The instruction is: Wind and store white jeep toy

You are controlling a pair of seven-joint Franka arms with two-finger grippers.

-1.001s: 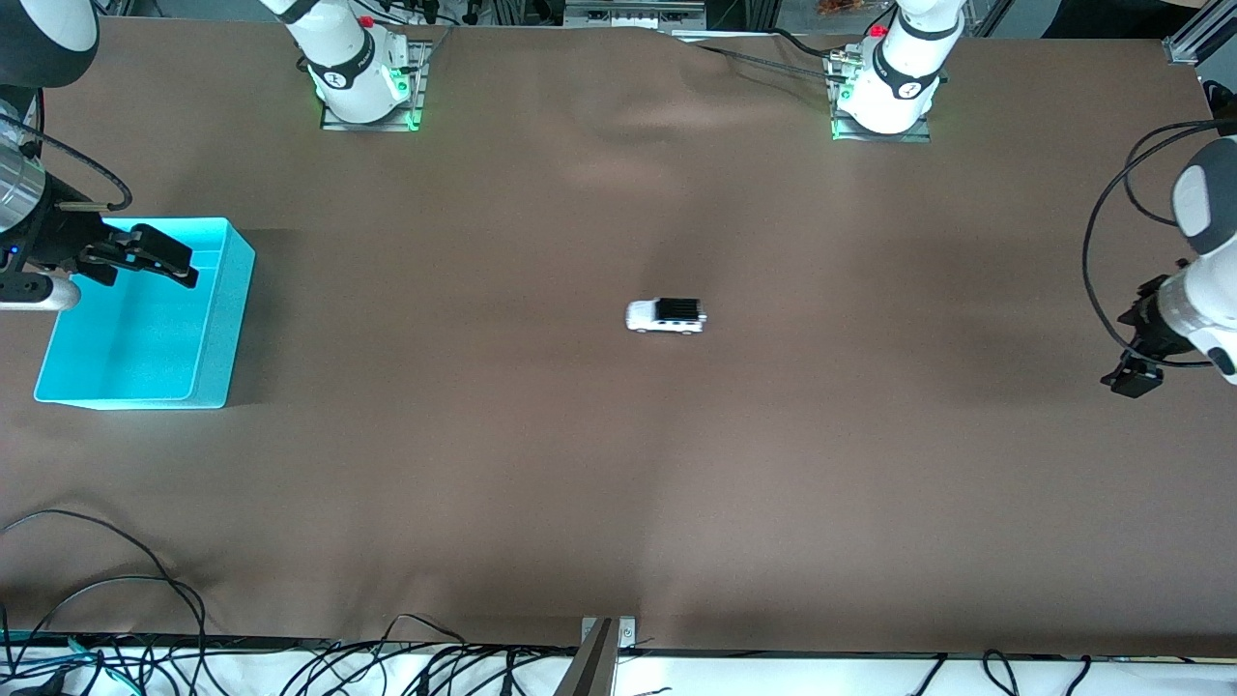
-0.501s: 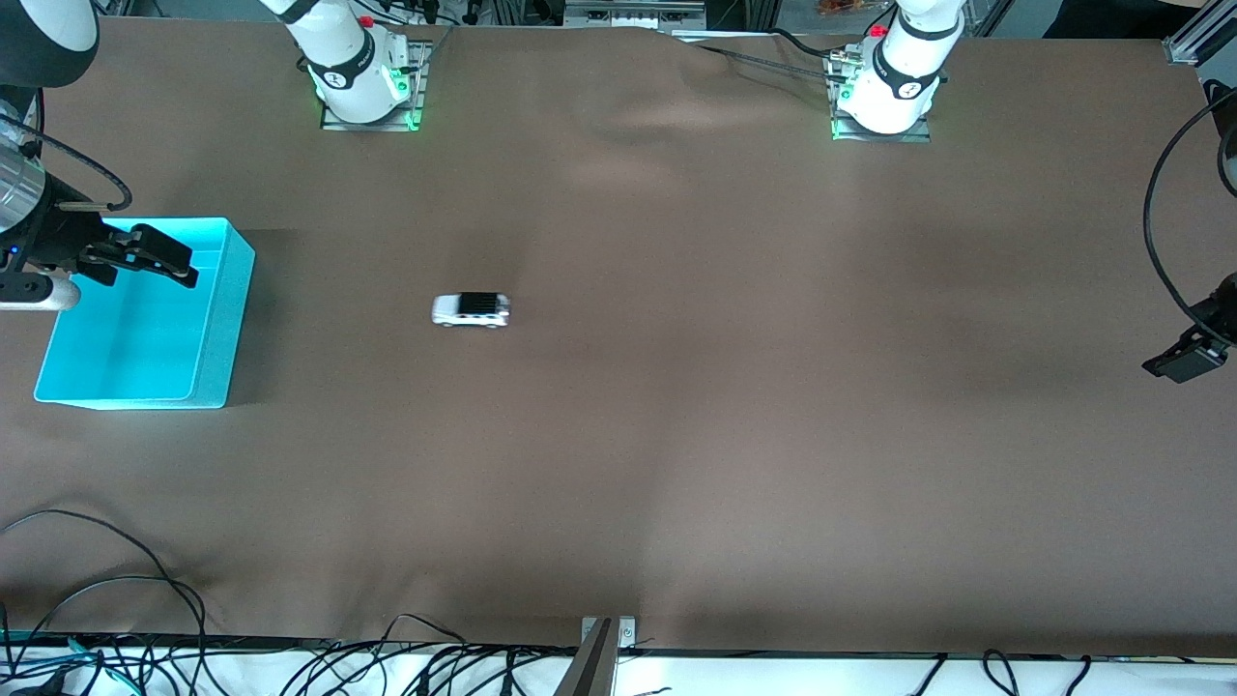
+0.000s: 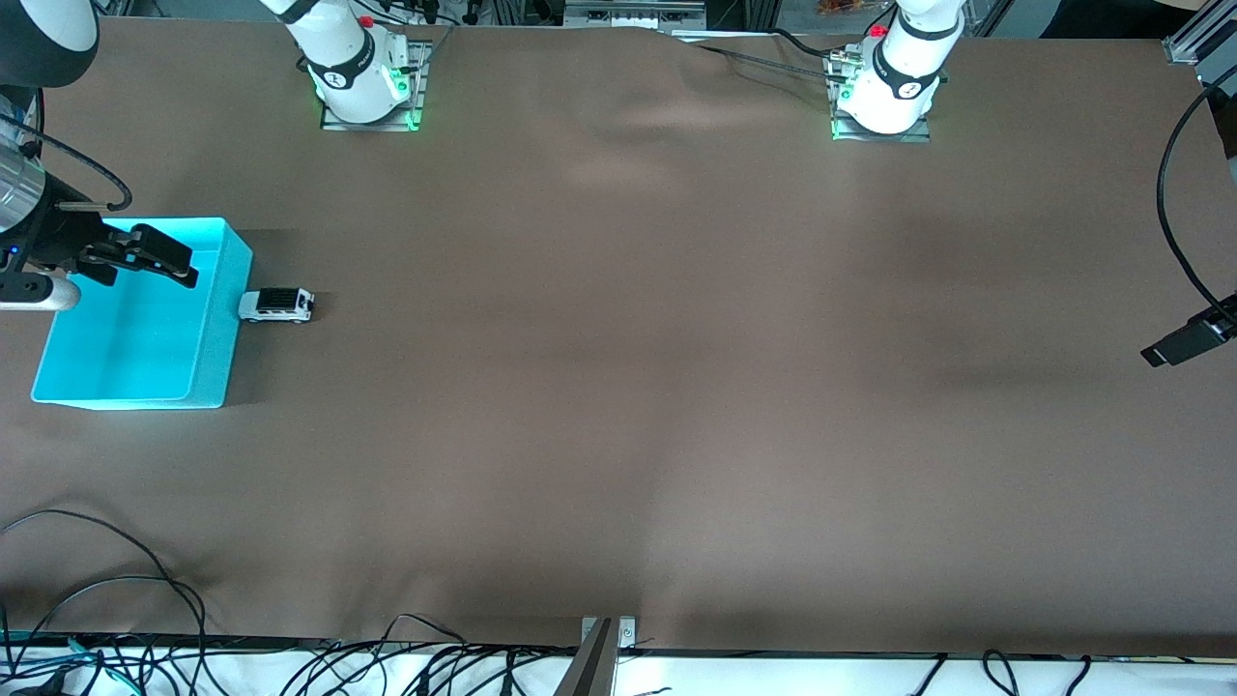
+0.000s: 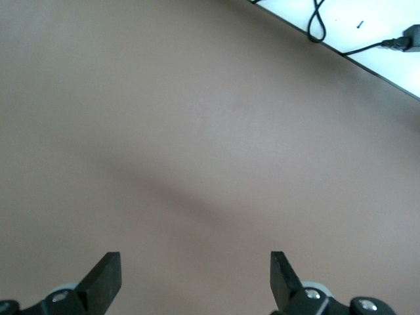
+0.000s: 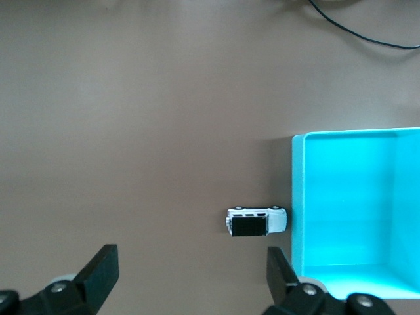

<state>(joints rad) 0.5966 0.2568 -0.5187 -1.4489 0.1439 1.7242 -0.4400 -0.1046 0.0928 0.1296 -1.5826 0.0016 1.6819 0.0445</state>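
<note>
The white jeep toy (image 3: 276,304), small with a black roof, stands on the brown cloth with its nose against the outer wall of the cyan bin (image 3: 228,319). In the right wrist view the jeep (image 5: 256,222) touches the bin's wall (image 5: 296,197). My right gripper (image 3: 162,259) hangs open and empty over the bin, and its fingertips (image 5: 191,275) frame bare cloth beside the jeep. My left gripper (image 3: 1184,343) is up at the left arm's end of the table, partly out of view. It is open (image 4: 195,282) over bare cloth.
The bin is empty inside. Both arm bases (image 3: 367,82) (image 3: 884,92) stand along the table's farthest edge. Loose black cables (image 3: 97,619) lie along the edge nearest the front camera. A metal bracket (image 3: 609,633) sits at the middle of that edge.
The jeep has rolled from the table's middle toward the right arm's end and stopped against the bin. The left gripper has drawn away toward the table's end. The right gripper has not moved.
</note>
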